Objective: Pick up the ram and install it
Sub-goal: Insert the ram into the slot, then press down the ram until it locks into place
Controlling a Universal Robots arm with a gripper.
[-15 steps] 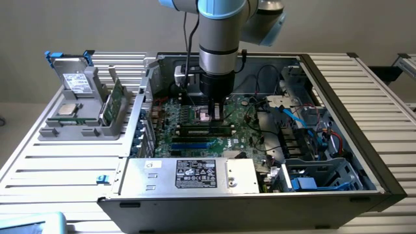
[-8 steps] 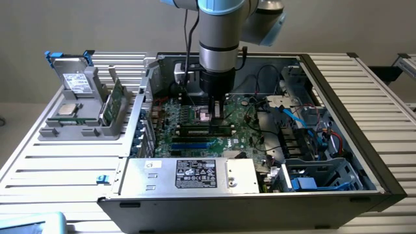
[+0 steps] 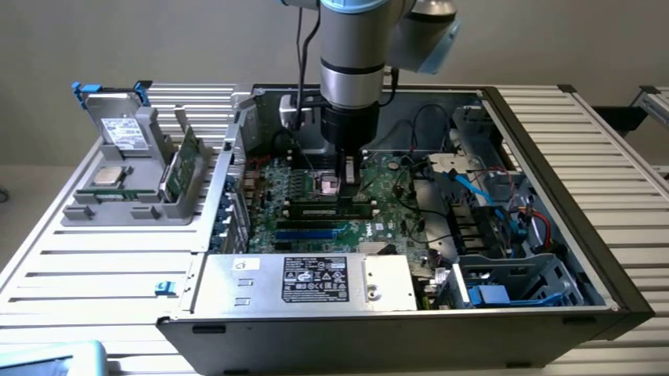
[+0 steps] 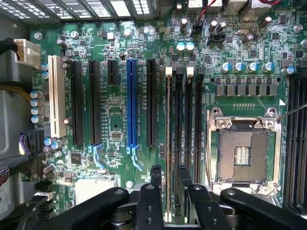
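Black fingers (image 4: 156, 179) of the gripper (image 4: 170, 175) stood spread, one on each side of a memory slot on the motherboard (image 4: 115, 120), without pinching anything. Between them ran the thin pale edge of the ram (image 4: 169, 143), which appeared to sit upright in that slot, its far end at a white latch; whether it was fully pressed home could not be told. The straddling pose suited a part that is gripped by its flat faces and pushed straight down. Neighbouring black slots lay bare, with a blue slot (image 4: 132, 105) on one side and the open processor socket (image 4: 242, 153) on the other. The arm reached straight down into the open computer case (image 3: 565, 196), which lay on its side on the slatted bench (image 3: 596, 133) so the board faced upward, with the power supply (image 3: 313, 278) along the case's near edge. By the bench's edge on the exterior view's left, a grey holder (image 3: 125, 207) kept parts within reach: a drive (image 3: 124, 129), a processor chip (image 3: 108, 174) and a similar green stick (image 3: 183, 168) standing on edge.
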